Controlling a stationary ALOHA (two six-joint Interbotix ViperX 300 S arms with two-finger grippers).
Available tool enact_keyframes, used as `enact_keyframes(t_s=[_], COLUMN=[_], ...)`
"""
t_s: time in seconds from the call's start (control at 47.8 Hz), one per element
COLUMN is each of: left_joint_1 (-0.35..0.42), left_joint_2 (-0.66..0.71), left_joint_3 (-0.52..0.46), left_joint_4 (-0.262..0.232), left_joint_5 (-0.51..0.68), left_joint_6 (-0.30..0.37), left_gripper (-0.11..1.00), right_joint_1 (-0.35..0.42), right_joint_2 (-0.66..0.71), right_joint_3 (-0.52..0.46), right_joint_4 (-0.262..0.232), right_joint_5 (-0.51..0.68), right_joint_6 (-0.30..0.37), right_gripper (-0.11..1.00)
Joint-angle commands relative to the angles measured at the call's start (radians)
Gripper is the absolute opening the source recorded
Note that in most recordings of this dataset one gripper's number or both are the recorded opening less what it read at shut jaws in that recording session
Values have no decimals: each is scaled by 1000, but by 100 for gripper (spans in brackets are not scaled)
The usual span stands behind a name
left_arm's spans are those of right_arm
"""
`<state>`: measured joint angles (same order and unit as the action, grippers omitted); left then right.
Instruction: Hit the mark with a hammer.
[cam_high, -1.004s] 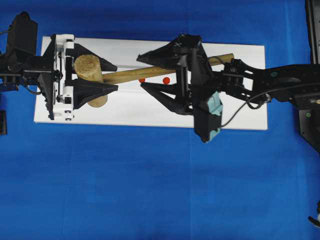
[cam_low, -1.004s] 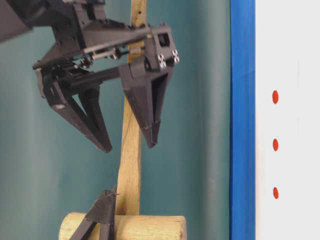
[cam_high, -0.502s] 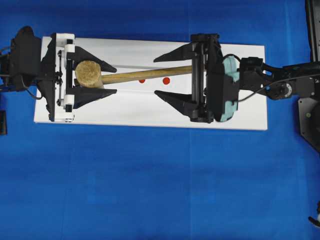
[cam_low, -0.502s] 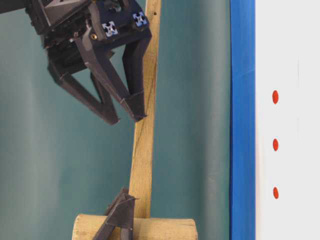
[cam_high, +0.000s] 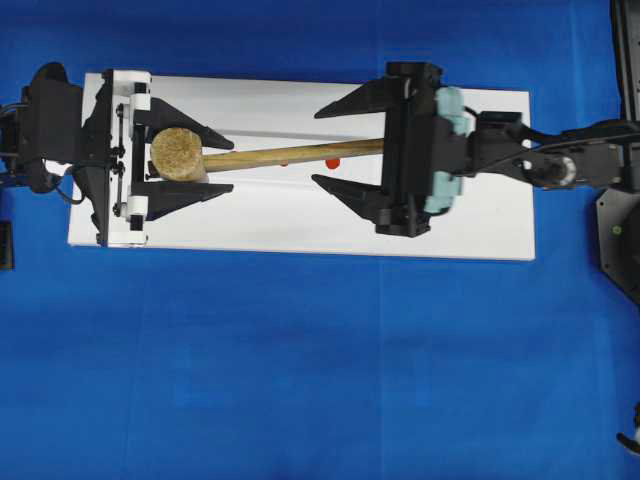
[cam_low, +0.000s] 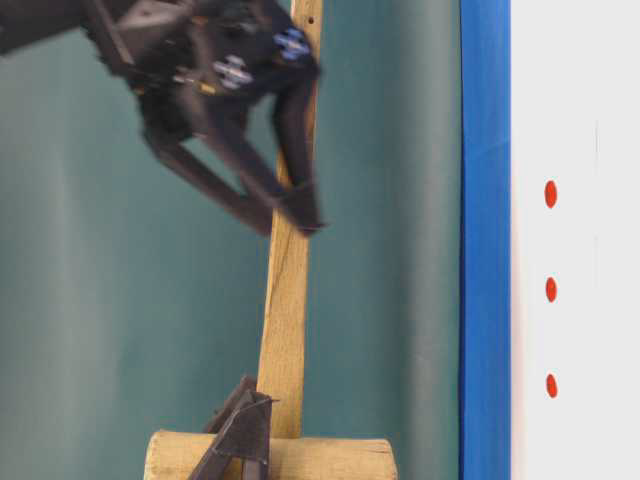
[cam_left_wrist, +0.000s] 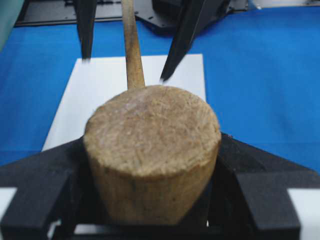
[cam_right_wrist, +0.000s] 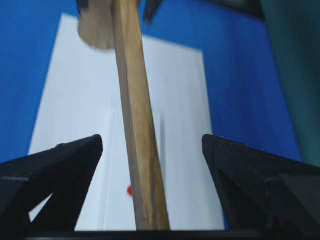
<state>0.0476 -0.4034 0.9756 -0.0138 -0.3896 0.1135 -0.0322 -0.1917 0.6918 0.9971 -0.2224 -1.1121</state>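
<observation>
My left tool (cam_high: 190, 160) grips the hammer (cam_high: 178, 153) by its head, so my wide-open right tool (cam_high: 338, 143) should close squarely round the handle (cam_high: 290, 153) before striking.

A white rectangular board (cam_high: 250, 225) lay flat on a blue table cover (cam_high: 300, 370). Three small red dots (cam_low: 550, 289) marked the board's surface; a teal backdrop (cam_low: 100, 330) stood behind.

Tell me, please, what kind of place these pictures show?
Probably a robot test bench in a lab, not a home or workshop. A plain blue cloth covers the table, a white board with red dots lies on it, and one of two arms holds a hammer above the board.
</observation>
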Motion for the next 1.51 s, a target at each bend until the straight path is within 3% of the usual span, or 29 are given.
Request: enact_keyframes(t_s=[0.0, 0.188, 0.251, 0.335, 0.481, 0.586, 1.087, 1.213, 1.276, 1.485], left_joint_1=[-3, -6, -8, -11, -12, -12, -12, -12, -12, 0], left_joint_2=[-21, -28, -28, -28, -26, -26, -26, -26, -28, -61], left_joint_3=[-21, -21, -21, -23, -23, -23, -21, -20, -18, 6], left_joint_4=[2, 2, 2, 2, 2, 2, 2, 2, 2, 2], left_joint_5=[-6, -6, -6, -6, -8, -6, -5, -5, -5, 20], left_joint_6=[2, 0, 0, 0, 3, 9, 0, 0, 2, 2], left_gripper=[43, 43, 43, 43, 43, 43, 44, 78, 89, 84], right_joint_1=[-3, -3, -3, -3, -3, -5, -3, -3, -3, -3], right_joint_2=[3, 5, 5, 5, 5, 5, 5, 5, 5, -3], right_joint_3=[-11, -9, -9, -9, -11, -12, -11, -11, -11, -3], right_joint_4=[9, 11, 9, 9, 9, 9, 11, 20, 28, 52], right_joint_5=[9, 21, 21, 32, 51, 52, 77, 89, 94, 104], right_joint_6=[2, -2, -5, -8, -8, -3, 8, 8, 8, 8], right_gripper=[96, 94, 87, 67, 23, 4, 3, 2, 2, 2])
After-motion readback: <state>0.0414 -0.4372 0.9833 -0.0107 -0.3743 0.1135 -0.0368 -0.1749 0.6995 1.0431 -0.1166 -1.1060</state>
